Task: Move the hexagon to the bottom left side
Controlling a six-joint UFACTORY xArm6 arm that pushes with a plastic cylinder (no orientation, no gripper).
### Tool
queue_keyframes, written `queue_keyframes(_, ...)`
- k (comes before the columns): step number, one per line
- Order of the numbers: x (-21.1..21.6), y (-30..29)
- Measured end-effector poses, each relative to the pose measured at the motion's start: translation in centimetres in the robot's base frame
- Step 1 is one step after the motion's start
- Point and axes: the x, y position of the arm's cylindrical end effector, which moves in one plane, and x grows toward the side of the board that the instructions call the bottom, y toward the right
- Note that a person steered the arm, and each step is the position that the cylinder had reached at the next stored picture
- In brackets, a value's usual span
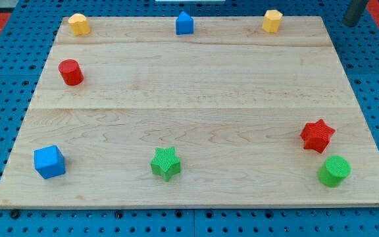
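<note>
Yellow hexagon [272,20] sits at table [196,85] top edge, nr right corner. I count 8 blocks: 2 yellow, 2 blue, 2 red, 2 green. My tip [353,21] off table, past top-right corner; tool has no jaws.

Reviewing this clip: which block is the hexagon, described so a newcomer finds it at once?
Start at the wooden board and follow its edge at the view's top to the right end. The yellow hexagon sits there. The other yellow block, at that edge's left end, looks more rounded; my tip is off the board, to the hexagon's right.
</note>
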Motion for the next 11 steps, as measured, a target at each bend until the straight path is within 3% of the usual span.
queue_keyframes(1,6.1,-2.4)
queue_keyframes(3,-2.7,-6.8)
queue_keyframes(4,-3.2,-9.6)
queue_keyframes(6,-2.9,-26.8)
queue_keyframes(7,-2.5,-22.0)
queue_keyframes(8,-0.7,-24.2)
queue_keyframes(9,-0.7,-18.9)
queue_keyframes(10,5.0,-14.1)
queue_keyframes(11,14.0,-8.2)
